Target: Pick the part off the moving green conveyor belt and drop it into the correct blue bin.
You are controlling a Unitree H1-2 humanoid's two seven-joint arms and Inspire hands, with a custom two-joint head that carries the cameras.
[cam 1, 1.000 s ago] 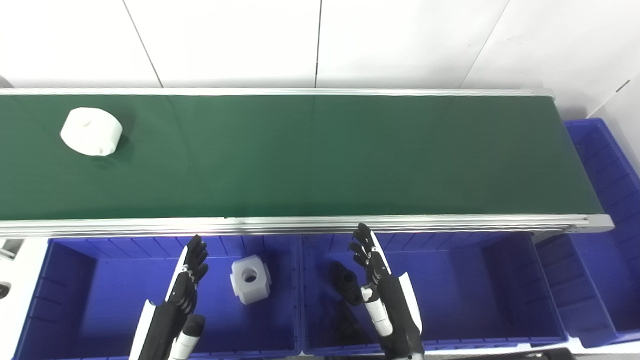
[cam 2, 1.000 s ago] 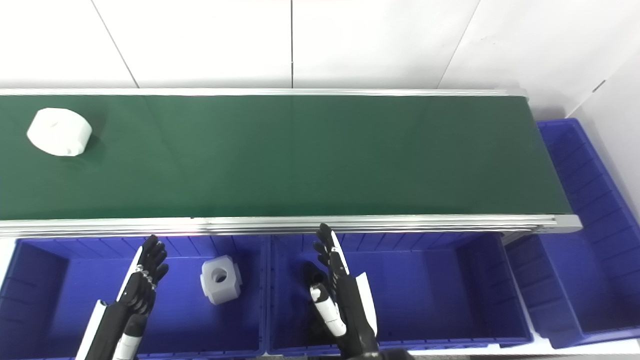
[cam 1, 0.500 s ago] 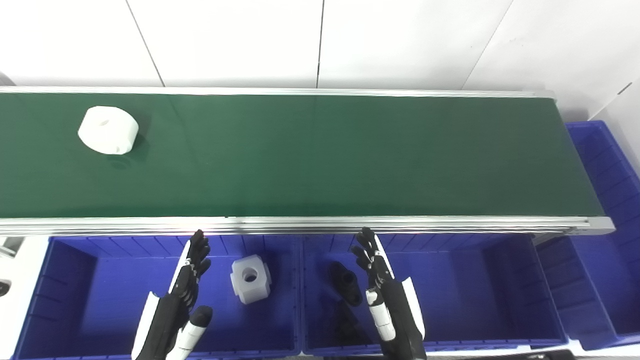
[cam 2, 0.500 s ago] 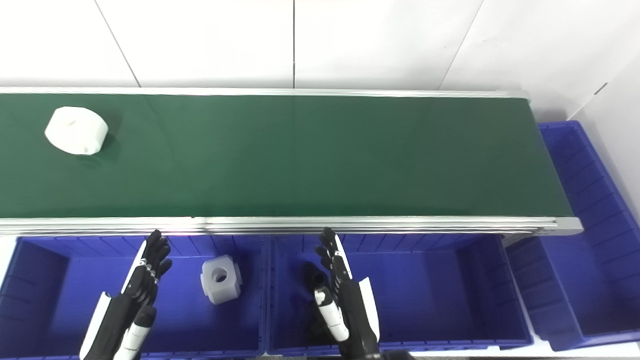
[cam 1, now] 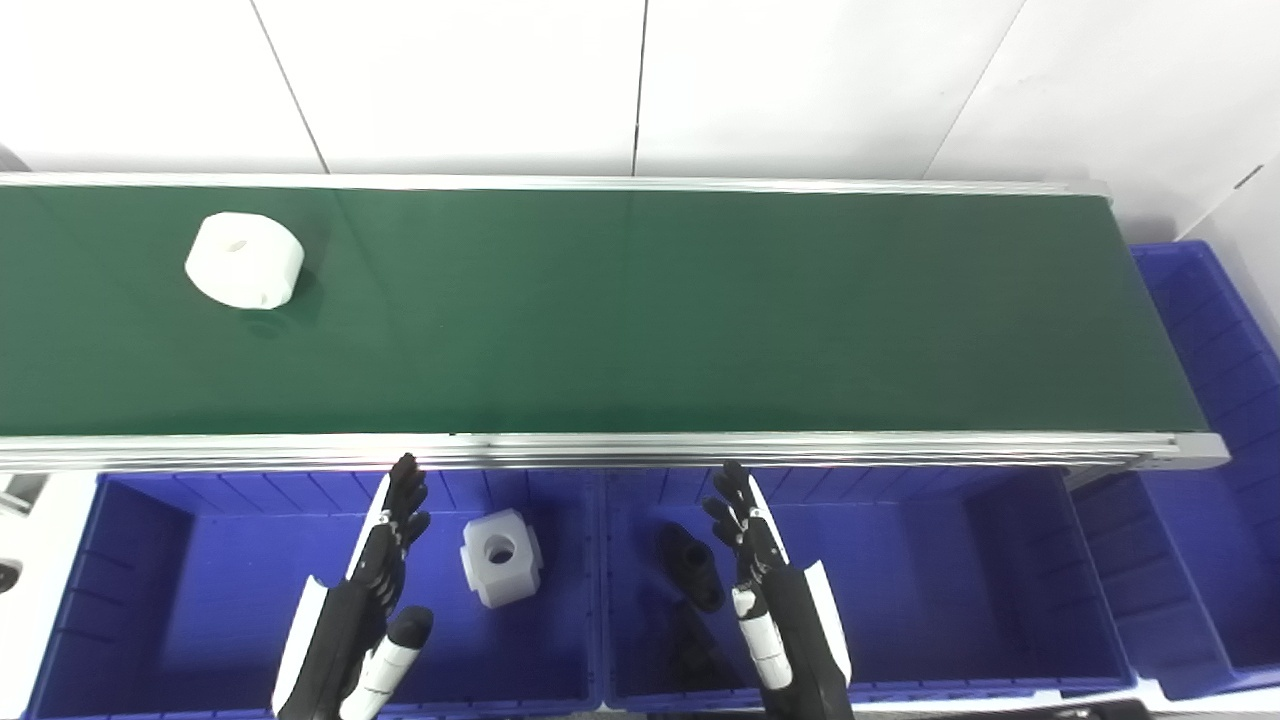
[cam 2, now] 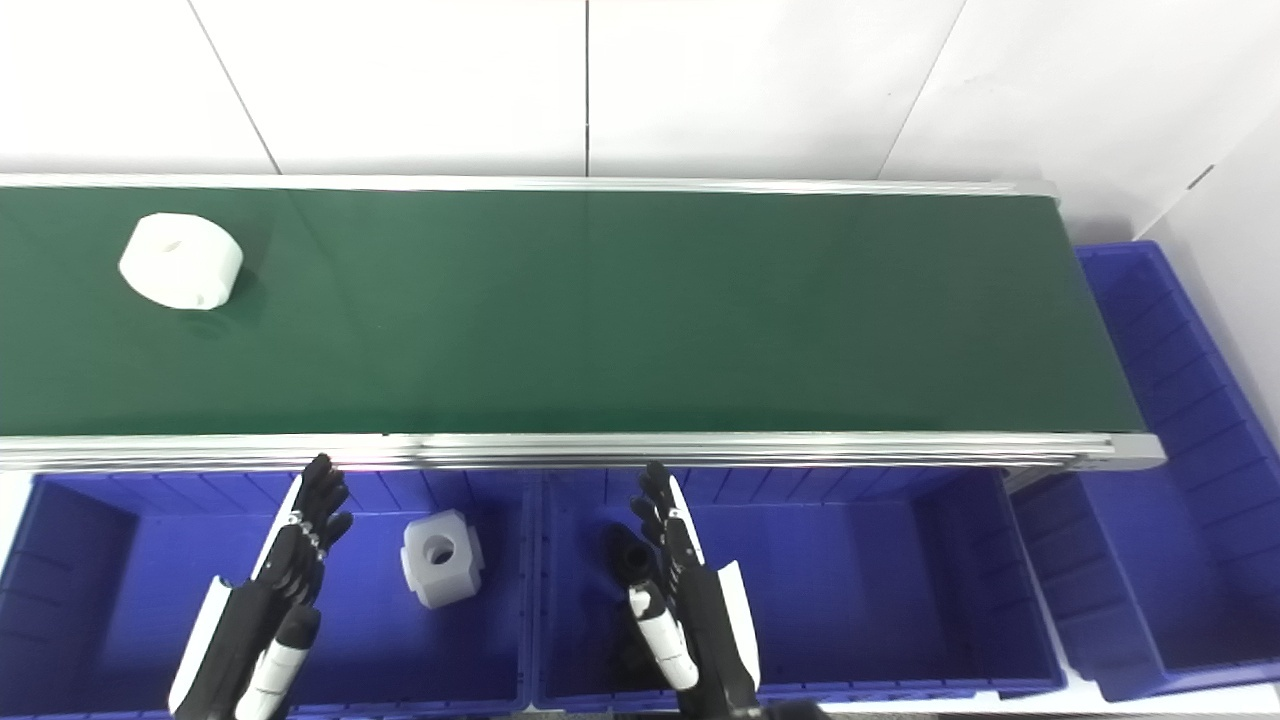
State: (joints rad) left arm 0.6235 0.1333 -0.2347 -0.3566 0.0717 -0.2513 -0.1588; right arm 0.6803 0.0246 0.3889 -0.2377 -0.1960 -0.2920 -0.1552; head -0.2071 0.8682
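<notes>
A white round part with a centre hole (cam 1: 245, 273) lies on the green conveyor belt (cam 1: 640, 310) at the far left. My left hand (cam 1: 375, 590) is open and empty, fingers straight, above the left blue bin (cam 1: 150, 600). My right hand (cam 1: 765, 590) is open and empty above the middle blue bin (cam 1: 950, 590). Both hands are on the near side of the belt, far from the part.
A white blocky part with a hole (cam 1: 500, 557) lies in the left bin. A black part (cam 1: 690, 565) lies in the middle bin beside my right hand. A third blue bin (cam 1: 1215, 450) stands at the belt's right end. A white tiled wall is behind.
The white round part has ridden the belt to the right. My left hand has reached slightly forward towards the belt rail. My right hand has drawn back a little.
</notes>
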